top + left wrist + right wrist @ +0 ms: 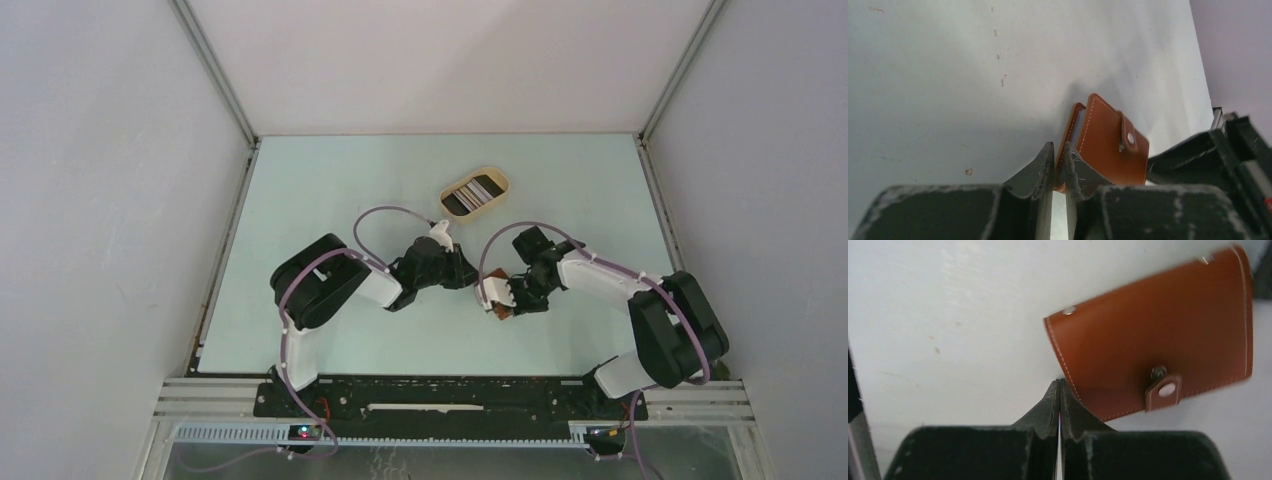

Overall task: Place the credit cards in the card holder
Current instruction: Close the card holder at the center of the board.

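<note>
The pale green table (300, 300) carries everything, and the two arms bend inward so that their tips meet near its middle. Well beyond both grippers, toward the far side, sits a beige oval tray (503, 183) with the credit cards (472, 193) lying in it in black, grey and pale stripes. The card holder (1108, 145) is not in the tray. It stands on edge between the two grippers, just off the left gripper's tip and just beside the right one's. Its reddish-brown outer face is toward the right wrist camera and somewhat blurred. On the left gripper's side its flaps stand slightly apart, with a pale strip showing between them. The small closing tab (1129, 135) with its metal snap wraps over the edge farthest from the left gripper. The left gripper (1059, 150) has its jaws drawn almost together on the card holder's near flap edge, which sits in the narrow gap. The right gripper (1059, 382) is fully closed with nothing between its fingers, its tip at the card holder's lower corner.
</note>
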Tool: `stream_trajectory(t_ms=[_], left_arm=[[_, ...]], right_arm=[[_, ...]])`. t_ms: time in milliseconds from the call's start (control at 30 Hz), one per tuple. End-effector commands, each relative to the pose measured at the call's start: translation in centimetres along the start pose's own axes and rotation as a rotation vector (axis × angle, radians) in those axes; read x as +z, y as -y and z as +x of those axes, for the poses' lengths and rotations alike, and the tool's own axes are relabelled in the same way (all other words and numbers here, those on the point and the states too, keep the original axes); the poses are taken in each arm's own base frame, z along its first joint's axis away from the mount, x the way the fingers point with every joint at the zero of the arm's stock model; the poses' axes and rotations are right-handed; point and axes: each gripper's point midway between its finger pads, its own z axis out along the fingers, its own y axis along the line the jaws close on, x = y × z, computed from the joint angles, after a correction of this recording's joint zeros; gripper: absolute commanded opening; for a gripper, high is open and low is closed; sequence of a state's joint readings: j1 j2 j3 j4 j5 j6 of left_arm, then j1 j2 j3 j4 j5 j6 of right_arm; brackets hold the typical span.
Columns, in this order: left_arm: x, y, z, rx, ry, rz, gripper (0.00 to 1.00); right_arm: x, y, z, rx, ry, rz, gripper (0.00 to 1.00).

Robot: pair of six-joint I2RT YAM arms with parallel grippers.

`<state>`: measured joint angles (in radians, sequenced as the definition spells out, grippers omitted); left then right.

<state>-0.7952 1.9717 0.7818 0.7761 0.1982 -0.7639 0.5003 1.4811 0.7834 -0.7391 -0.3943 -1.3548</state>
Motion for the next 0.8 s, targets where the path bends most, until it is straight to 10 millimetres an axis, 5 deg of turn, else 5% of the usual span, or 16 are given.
stream_trajectory(t_ms=[0,233,433,500,633,767], left_arm=[[0.4,1.2,0.3,-0.021,-0.031,0.044,0.17],[-0.7,1.6,0.8,-0.014,-0.013,0.042,0.16],[-4.8,2.6,-3.8,0.088,0.196,0.010,0.20],[-6.5,3.7,-5.2,0.141,0.268,0.041,0.21],[-9.5,5.8,-7.3,0.249,0.384,0.104,0.27],[-12.2,7.4,-8.8,0.339,0.481,0.145,0.41]], right_arm=[[-2.0,3.4,1.7,0.045,-0.041,0.173,0.04],[-3.2,3.2,2.6,0.076,-0.021,0.193,0.09],[-8.1,2.9,-2.2,0.154,0.247,0.270,0.20],[-10.3,3.4,-4.3,0.149,0.340,0.343,0.33],[-12.2,4.0,-7.0,0.328,0.478,0.340,0.91],[-10.6,4.3,-7.5,0.404,0.459,0.191,0.80]])
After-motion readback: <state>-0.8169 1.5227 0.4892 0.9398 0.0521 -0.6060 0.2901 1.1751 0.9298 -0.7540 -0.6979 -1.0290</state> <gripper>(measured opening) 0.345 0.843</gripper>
